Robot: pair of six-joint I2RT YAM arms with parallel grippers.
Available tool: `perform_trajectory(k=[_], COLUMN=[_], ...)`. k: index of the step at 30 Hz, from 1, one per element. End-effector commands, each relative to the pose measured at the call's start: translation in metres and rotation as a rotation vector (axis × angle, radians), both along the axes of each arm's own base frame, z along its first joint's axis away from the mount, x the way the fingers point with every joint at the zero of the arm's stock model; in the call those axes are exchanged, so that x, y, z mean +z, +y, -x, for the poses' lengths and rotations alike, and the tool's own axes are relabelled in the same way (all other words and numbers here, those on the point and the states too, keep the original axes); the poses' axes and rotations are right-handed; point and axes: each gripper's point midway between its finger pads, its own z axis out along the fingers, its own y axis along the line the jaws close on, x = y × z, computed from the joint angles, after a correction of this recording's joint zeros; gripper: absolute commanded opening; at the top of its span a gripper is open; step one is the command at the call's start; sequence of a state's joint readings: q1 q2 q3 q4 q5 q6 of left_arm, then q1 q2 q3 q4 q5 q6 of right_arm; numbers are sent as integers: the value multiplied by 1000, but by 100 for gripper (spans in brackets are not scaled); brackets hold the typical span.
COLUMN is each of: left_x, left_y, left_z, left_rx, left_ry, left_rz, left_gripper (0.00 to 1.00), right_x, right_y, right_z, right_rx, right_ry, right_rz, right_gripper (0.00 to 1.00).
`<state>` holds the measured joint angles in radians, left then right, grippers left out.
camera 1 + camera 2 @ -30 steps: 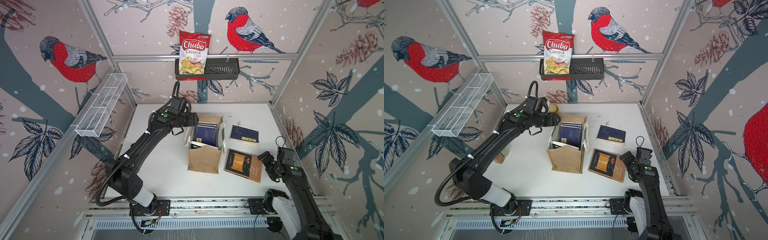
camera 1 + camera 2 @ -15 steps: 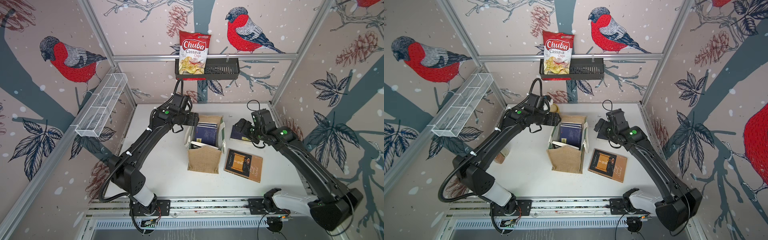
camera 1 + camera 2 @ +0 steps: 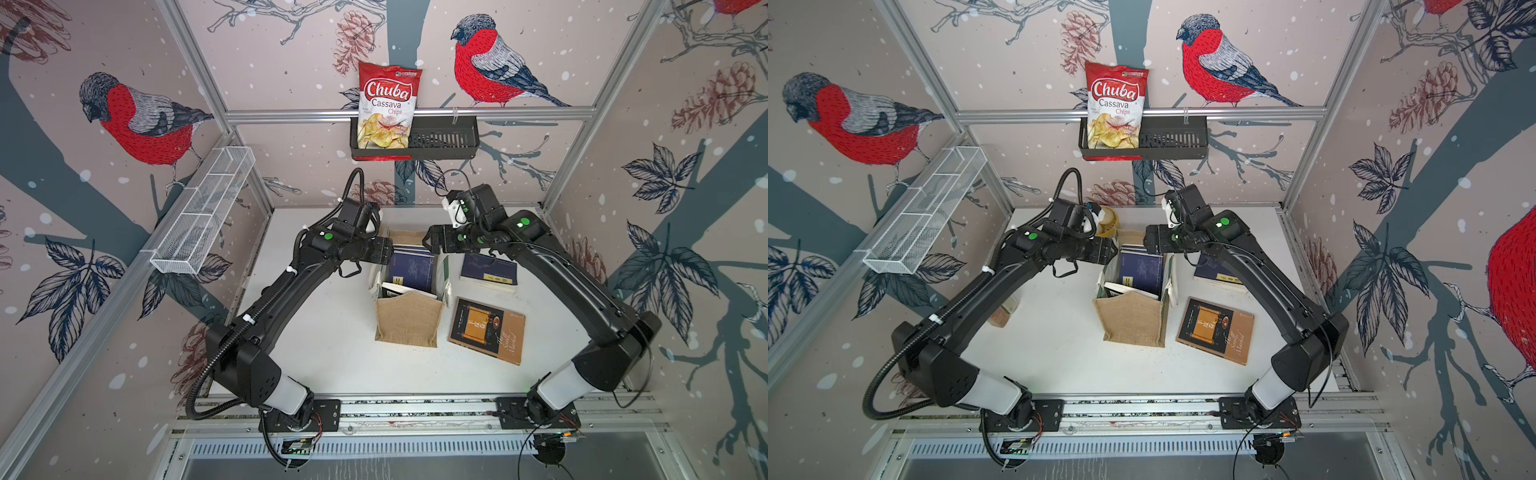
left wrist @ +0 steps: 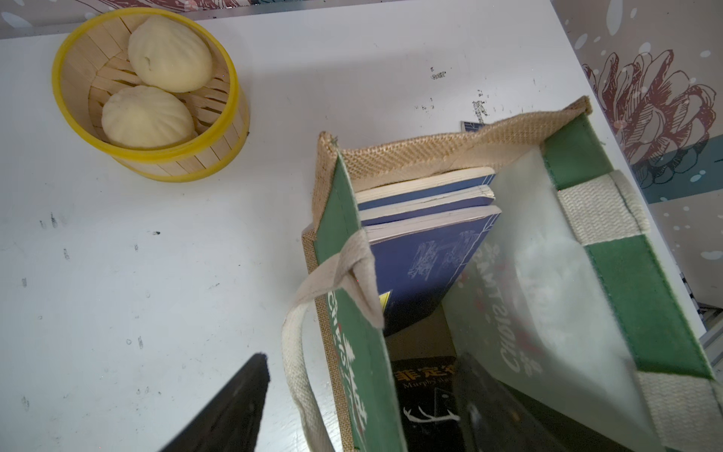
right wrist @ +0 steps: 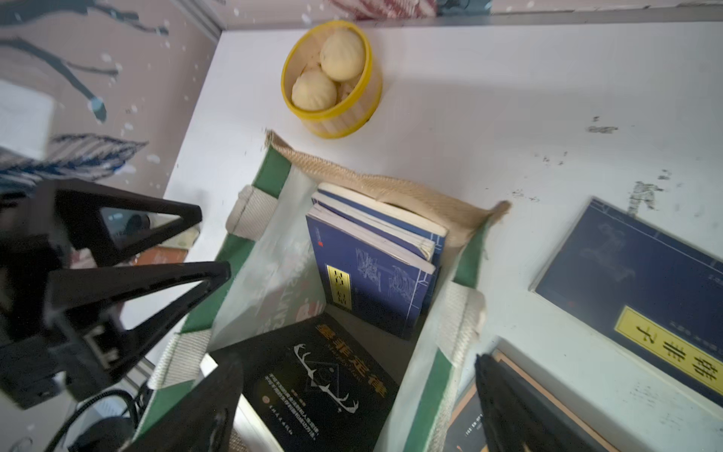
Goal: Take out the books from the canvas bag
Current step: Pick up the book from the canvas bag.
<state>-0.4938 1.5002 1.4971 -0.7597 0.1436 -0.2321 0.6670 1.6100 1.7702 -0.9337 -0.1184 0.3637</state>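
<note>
The canvas bag [image 3: 409,322] [image 3: 1133,322] stands open mid-table. Inside it, navy books [image 4: 422,250] [image 5: 371,274] lean on the far wall and a black book [image 5: 324,387] lies tilted at the near end. Outside to its right lie a navy book [image 3: 490,272] and a brown book with an orange scroll [image 3: 488,330]. My left gripper [image 3: 388,253] [image 4: 362,364] is open, its jaws astride the bag's left wall beside the handle [image 4: 313,289]. My right gripper [image 3: 432,245] [image 5: 358,375] is open astride the right wall, one finger over the black book.
A yellow steamer basket [image 4: 156,160] [image 5: 336,117] with buns sits behind the bag on the left. A chips bag [image 3: 388,108] stands in a black wall basket [image 3: 444,141]. A white wire rack [image 3: 203,212] hangs on the left wall.
My right arm has swung from the front right, past the navy book on the table, to the bag's right rim. My left gripper's jaws have narrowed slightly at the left rim.
</note>
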Motion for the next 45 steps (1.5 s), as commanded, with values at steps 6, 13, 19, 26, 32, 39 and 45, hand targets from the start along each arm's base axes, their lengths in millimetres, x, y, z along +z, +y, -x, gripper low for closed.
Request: perform_trajectory(k=[6, 13, 19, 26, 32, 39, 45], left_x=[2, -18, -27, -30, -34, -28, -30], left_y=[-10, -5, -4, 9, 11, 9, 14], left_z=[12, 25, 31, 36, 46, 51, 65], left_rx=[-23, -53, -71, -61, -85, -83, -87], left_ry=[55, 99, 118, 167, 179, 181, 168], left_rz=[75, 35, 31, -61, -61, -26, -5], left_gripper=[70, 67, 61, 43, 41, 35, 33], right_x=[-16, -33, -48, -52, -63, -74, -94], right_y=[35, 48, 63, 75, 73, 87, 86], right_z=[12, 16, 41, 58, 77, 83, 68], right_rx=[291, 349, 394, 479, 499, 495, 418], right_ry=[49, 72, 129, 152, 196, 180, 113], right_rz=[11, 34, 55, 76, 110, 119, 211], right_gripper=[89, 83, 78, 78, 81, 84, 76])
